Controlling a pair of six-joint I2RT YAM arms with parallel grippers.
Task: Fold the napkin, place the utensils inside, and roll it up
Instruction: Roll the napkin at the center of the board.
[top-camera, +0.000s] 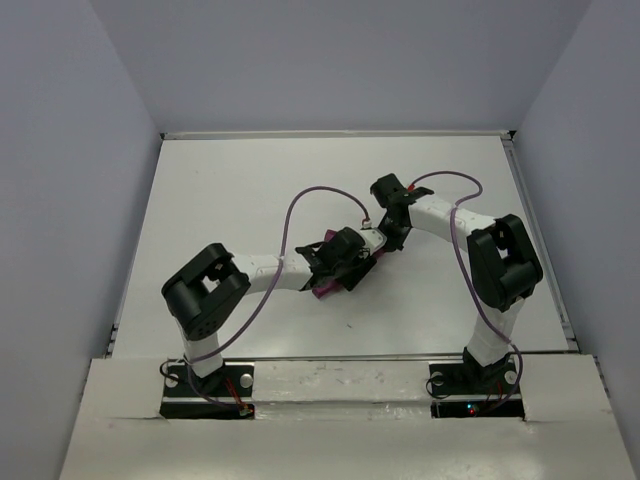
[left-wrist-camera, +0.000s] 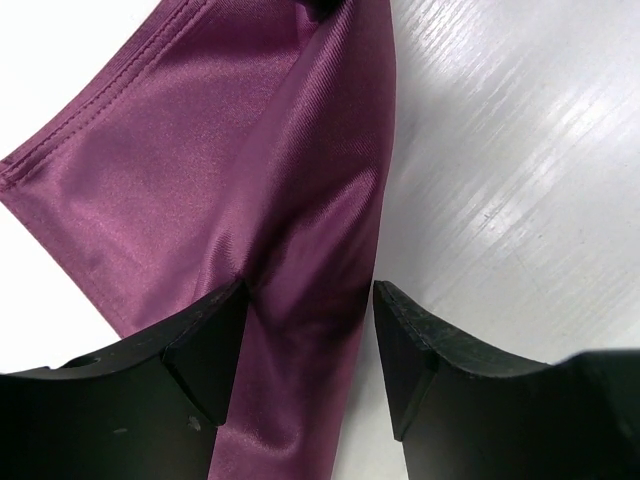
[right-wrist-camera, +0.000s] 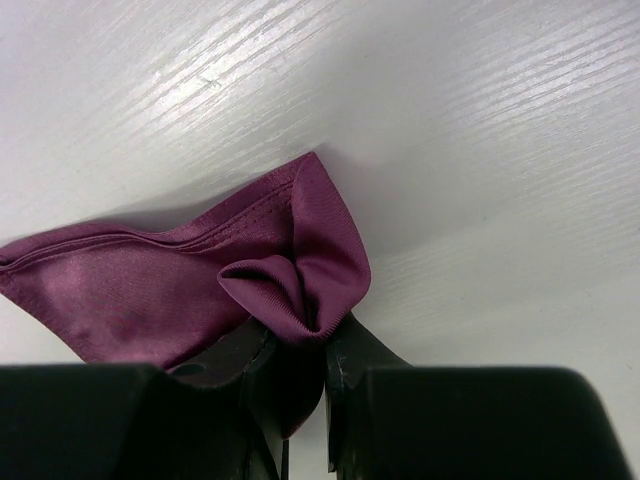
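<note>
Napkin (top-camera: 325, 292) mostly hidden overhead — left gripper (left-wrist-camera: 310, 300) covers it

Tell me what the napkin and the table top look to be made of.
The napkin looks like woven cloth, perhaps a polyester satin: it has a soft sheen, fine twill lines and a stitched hem. The table top is hard, white and glossy, perhaps laminate or painted board: it shows fine straight grain lines and reflected glare.
</note>
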